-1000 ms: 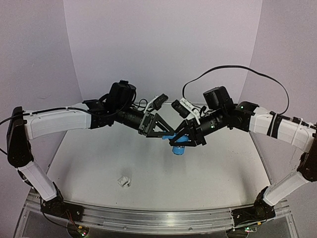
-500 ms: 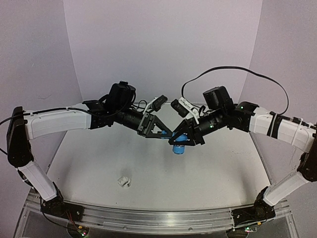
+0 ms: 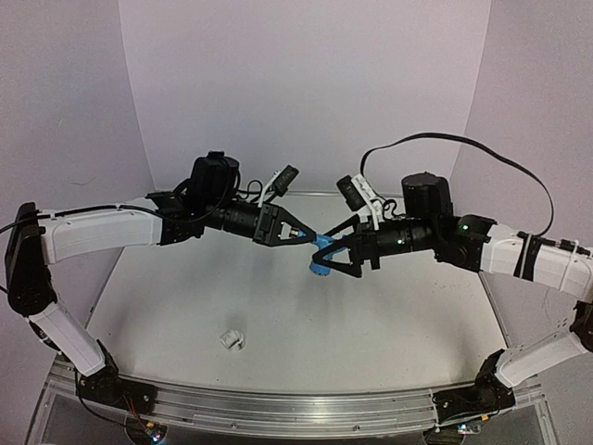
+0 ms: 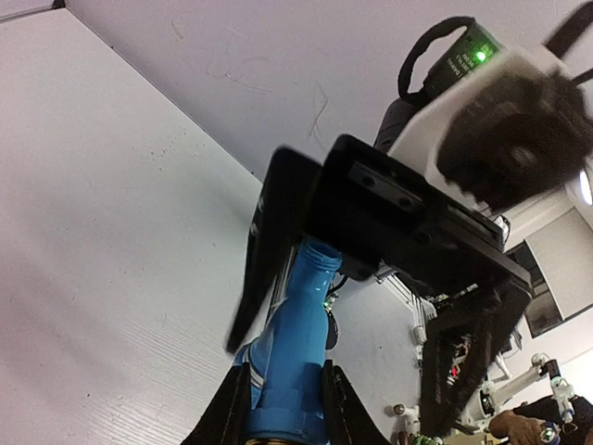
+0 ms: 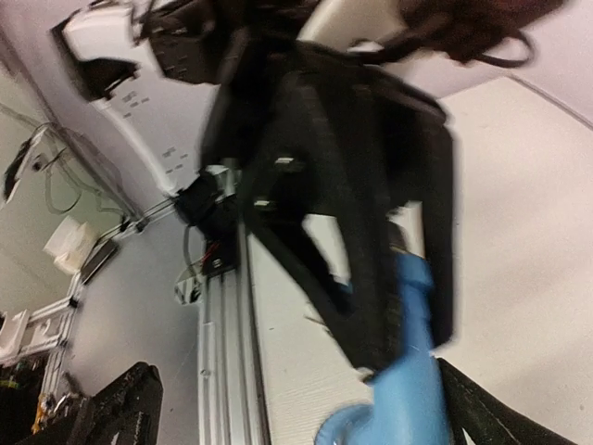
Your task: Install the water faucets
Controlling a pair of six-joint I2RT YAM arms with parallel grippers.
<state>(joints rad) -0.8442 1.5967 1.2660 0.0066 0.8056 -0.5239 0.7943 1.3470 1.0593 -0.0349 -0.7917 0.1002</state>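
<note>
A white table (image 3: 398, 324) enclosed by pale lilac walls (image 3: 306, 83) forms the work area. Both arms are bolted at its near edge and meet in the air above its middle. The blue tap (image 3: 321, 254) is off the table, suspended between the two arm tips. The left jaws are pressed together on one end of the tap. In the left wrist view the blue body runs straight out from the pinch, so the left arm (image 3: 102, 232) alone bears the part. The right jaws stand spread wide, one on each side of the tap's other end, and do not clamp it. Holding the tap by one end probably serves to leave the opposite end free for the right jaws. The white pipe fitting (image 3: 232, 339) lies alone on the table near the front edge, left of centre, well apart from both arms. On this evidence the joining step is not yet done, and the unloaded right arm (image 3: 519, 255) is the likely one to take the tap.
</note>
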